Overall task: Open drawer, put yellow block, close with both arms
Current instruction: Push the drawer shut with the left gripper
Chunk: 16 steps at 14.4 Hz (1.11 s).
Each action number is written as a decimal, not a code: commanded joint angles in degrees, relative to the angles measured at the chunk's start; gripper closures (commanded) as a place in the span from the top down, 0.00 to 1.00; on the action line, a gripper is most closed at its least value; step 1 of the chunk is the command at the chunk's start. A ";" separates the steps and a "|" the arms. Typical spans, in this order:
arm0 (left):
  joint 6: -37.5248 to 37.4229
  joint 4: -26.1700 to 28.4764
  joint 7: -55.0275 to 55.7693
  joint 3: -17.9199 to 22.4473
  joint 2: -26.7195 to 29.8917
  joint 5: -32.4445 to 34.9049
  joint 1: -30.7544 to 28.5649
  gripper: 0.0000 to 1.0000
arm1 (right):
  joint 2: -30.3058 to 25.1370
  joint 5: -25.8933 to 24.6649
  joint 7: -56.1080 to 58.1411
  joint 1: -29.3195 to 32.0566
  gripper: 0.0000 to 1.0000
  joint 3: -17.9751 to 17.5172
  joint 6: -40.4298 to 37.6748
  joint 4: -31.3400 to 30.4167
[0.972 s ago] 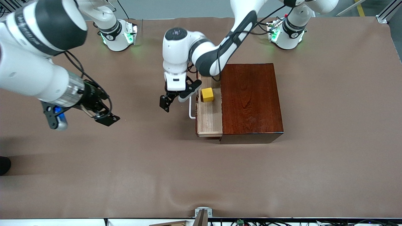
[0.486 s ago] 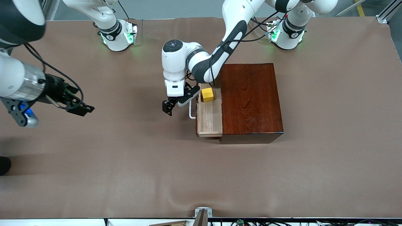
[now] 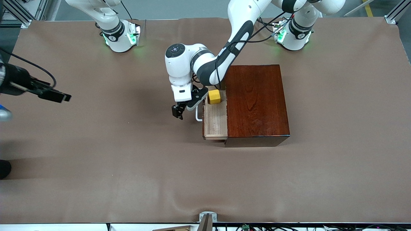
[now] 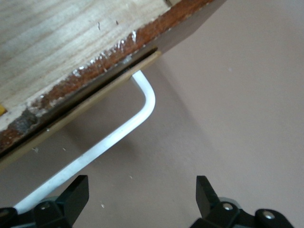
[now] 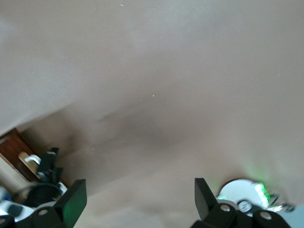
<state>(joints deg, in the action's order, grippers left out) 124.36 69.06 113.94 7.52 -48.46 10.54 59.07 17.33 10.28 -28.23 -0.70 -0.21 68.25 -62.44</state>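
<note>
Yellow block (image 3: 214,96) in open drawer (image 3: 215,123) (mahogany box (image 3: 257,102)).

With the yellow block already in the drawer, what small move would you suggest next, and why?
Probably push the drawer shut: the yellow block sits inside, and the open left claw is at the white handle. The open right claw waits aside.

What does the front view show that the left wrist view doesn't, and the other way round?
Only the front view shows the yellow block lying in the open drawer, the whole mahogany box, and the right gripper with open jaws over bare table toward the right arm's end.
Only the left wrist view shows the chipped edge of the drawer front close up.
Both show the white loop handle and the left gripper, jaws open, by it.
</note>
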 commanded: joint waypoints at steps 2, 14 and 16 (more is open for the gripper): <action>-8.59 -0.15 1.20 1.00 0.91 2.38 -0.09 1.00 | -2.83 -5.44 12.82 0.18 1.00 -1.02 -2.50 -1.54; -22.39 0.46 1.99 1.00 0.91 2.46 -1.59 1.00 | -17.23 -6.41 30.42 -0.35 1.00 -1.19 11.72 -22.10; -24.34 0.46 2.25 1.00 0.91 2.38 -1.59 1.00 | -17.86 -7.20 34.90 -0.27 1.00 -1.10 12.35 -22.90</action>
<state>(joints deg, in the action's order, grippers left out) 102.91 68.59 114.96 8.58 -48.17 10.91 57.58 2.79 4.49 3.01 -1.13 -1.22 78.74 -80.99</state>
